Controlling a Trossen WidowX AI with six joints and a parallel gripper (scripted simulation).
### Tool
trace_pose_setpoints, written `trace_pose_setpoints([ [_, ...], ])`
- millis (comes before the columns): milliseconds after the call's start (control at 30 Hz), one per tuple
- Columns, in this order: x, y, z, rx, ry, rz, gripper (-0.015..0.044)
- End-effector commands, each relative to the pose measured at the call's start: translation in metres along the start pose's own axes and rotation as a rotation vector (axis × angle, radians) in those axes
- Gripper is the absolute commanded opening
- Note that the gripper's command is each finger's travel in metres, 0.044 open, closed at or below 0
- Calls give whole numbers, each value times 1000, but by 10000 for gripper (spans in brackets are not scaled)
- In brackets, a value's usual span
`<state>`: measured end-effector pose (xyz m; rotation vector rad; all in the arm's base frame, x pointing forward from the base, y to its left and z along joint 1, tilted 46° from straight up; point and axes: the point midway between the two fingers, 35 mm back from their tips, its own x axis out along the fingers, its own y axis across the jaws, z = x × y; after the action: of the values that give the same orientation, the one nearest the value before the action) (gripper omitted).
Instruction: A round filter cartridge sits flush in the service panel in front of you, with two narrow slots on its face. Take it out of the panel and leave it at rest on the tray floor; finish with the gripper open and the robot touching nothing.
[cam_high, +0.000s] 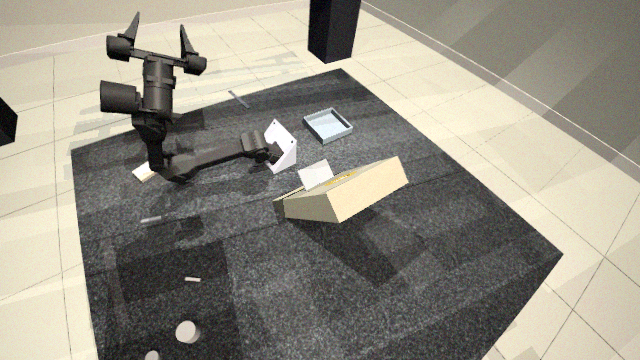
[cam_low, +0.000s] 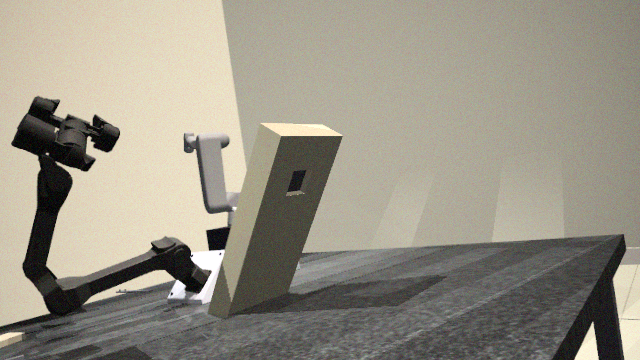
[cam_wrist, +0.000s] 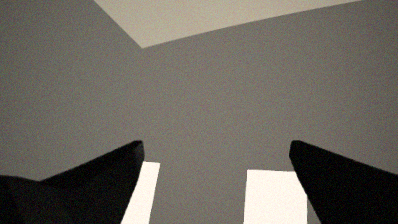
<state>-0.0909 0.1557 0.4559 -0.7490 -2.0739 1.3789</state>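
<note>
The pale beige service panel (cam_high: 372, 187) (cam_low: 260, 225) is a thick slanted box; the exterior view shows its back, with a square hole. In the top view its face is seen at a very flat angle, with a thin yellow patch (cam_high: 341, 178) on it. Whether that is the cartridge cannot be told, and no slots can be made out. The blue-grey tray (cam_high: 337, 136) lies behind the panel and looks empty. My gripper (cam_high: 160, 20) (cam_low: 77, 111) (cam_wrist: 217, 148) is open and empty, high up and well away from panel and tray. The wrist view shows only wall and bright patches between the fingers.
A white wedge (cam_high: 286, 159) (cam_low: 212, 262) stands at the arm's base, and a white plate (cam_high: 316, 175) is close to the panel's face. A beige block (cam_high: 143, 173), a grey rod (cam_high: 151, 219), a grey strip (cam_high: 239, 99) and a white cylinder (cam_high: 186, 332) lie around.
</note>
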Motion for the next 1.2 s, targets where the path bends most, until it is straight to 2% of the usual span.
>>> trace_pose_setpoints([
  [0,1,1,-2,14,9,5,374],
  [200,9,57,-75,439,326,156,216],
  [367,-2,121,-129,787,666,285,93],
  [633,-57,223,-175,1170,1305,455,93],
  [733,-89,257,-182,1235,1607,507,93],
  [867,-135,288,-183,1199,2017,549,93],
  [967,-167,299,-183,1070,2301,556,93],
  [1100,-210,300,-187,646,2672,517,93],
  [1167,-218,297,-191,468,2736,492,93],
])
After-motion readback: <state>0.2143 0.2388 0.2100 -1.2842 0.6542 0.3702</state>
